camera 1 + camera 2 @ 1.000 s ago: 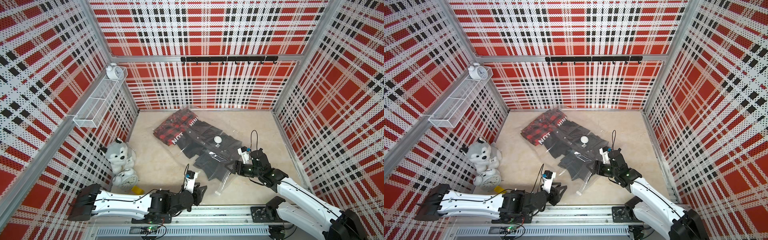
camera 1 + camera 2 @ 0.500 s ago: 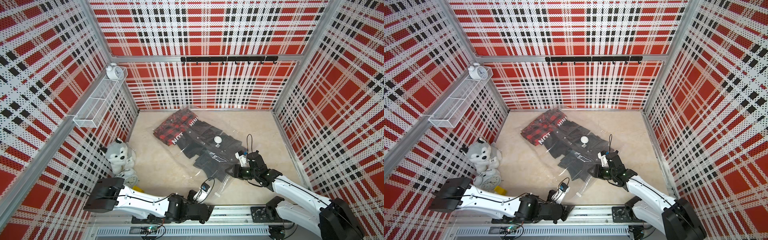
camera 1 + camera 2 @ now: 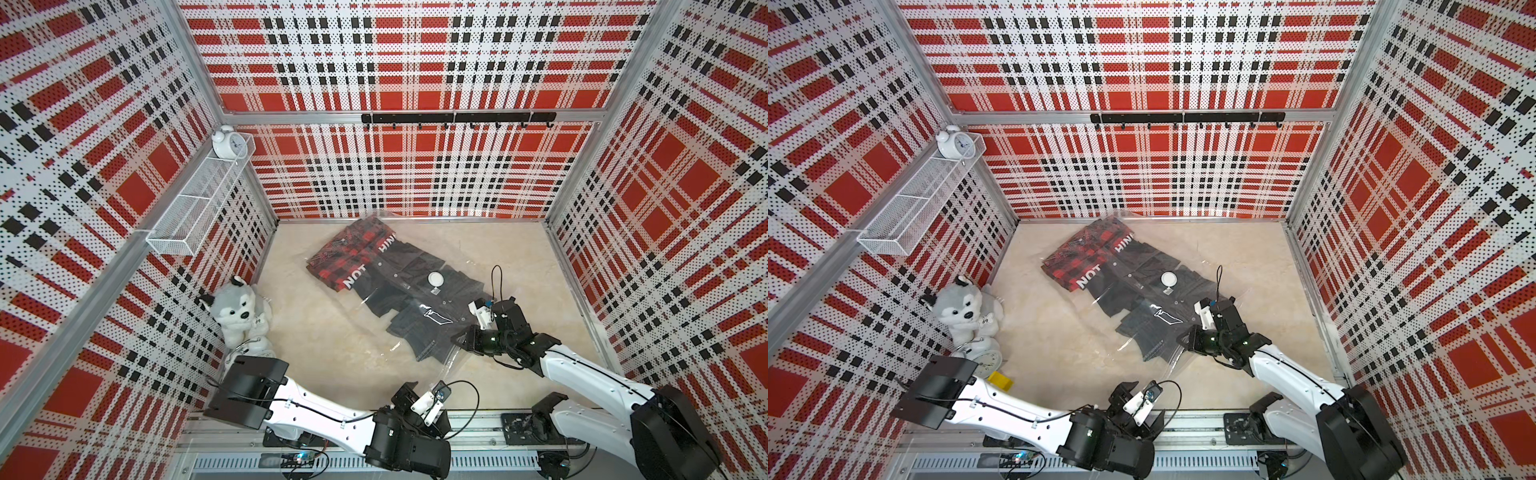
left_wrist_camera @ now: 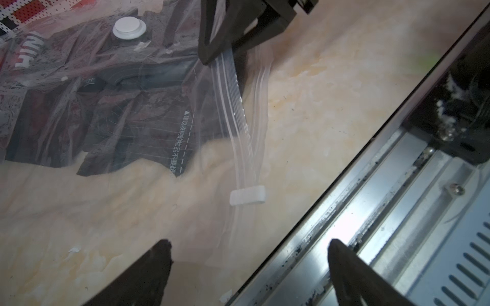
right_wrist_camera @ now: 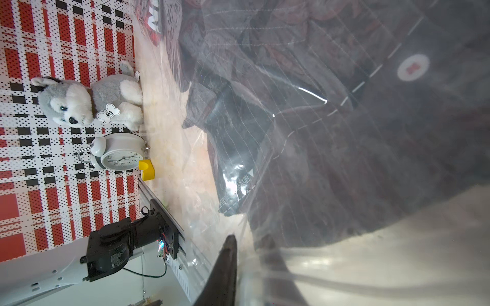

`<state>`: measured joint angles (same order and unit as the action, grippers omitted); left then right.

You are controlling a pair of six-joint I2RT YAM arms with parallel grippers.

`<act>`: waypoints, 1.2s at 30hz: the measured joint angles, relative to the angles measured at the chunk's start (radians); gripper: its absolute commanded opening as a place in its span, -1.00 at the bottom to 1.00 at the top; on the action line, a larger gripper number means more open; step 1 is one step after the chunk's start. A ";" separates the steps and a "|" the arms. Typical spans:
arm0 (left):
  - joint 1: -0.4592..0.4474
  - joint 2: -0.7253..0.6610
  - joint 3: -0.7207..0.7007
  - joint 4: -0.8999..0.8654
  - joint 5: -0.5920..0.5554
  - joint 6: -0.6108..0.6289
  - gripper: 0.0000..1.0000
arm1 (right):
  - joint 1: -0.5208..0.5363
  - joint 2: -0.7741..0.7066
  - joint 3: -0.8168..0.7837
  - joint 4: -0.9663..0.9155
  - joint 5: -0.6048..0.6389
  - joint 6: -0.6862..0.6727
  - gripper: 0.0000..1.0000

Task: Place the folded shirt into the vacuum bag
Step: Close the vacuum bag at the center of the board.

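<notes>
The dark grey folded shirt [image 3: 419, 332] is seen already inside the clear crinkly plastic vacuum bag [image 3: 399, 291], so placement is judged done; its zip edge [image 4: 233, 100] is clamped by the right gripper [image 3: 458, 340], the left gripper [image 4: 249, 246] is spread wide, empty

My cell: plaid walls, pale stone floor.

Perforated walls [image 3: 415, 62] in red, white and black plaid close me in on three sides over a beige marbled floor [image 3: 519, 257]. A black hook rail [image 3: 457, 118] runs across the back wall. A white wire shelf [image 3: 195, 208] on my left wall carries a white alarm clock [image 3: 227, 143] at its far end. Below, against that wall, sit a grey plush husky [image 3: 235, 305], a second clock [image 5: 116, 156] and, just beside it, a yellow block [image 5: 147, 169]. An aluminium track [image 4: 371, 238] edges the near side.
</notes>
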<state>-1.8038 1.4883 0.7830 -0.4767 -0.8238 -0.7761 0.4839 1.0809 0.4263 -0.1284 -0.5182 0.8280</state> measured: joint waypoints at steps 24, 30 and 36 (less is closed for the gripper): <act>0.128 0.105 -0.003 -0.007 0.069 0.145 -0.71 | -0.050 0.035 0.003 0.034 -0.051 -0.016 -0.59; 0.143 0.028 -0.039 0.040 0.058 0.122 -0.88 | -0.069 0.041 0.003 0.039 -0.061 -0.024 -0.57; 0.175 -0.106 -0.118 0.111 0.059 0.097 -0.99 | -0.083 0.043 0.015 0.021 -0.068 -0.038 0.03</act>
<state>-1.6283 1.3823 0.6647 -0.3656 -0.7647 -0.6792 0.4011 1.1244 0.4416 -0.1078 -0.5865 0.7898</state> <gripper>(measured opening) 0.058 0.447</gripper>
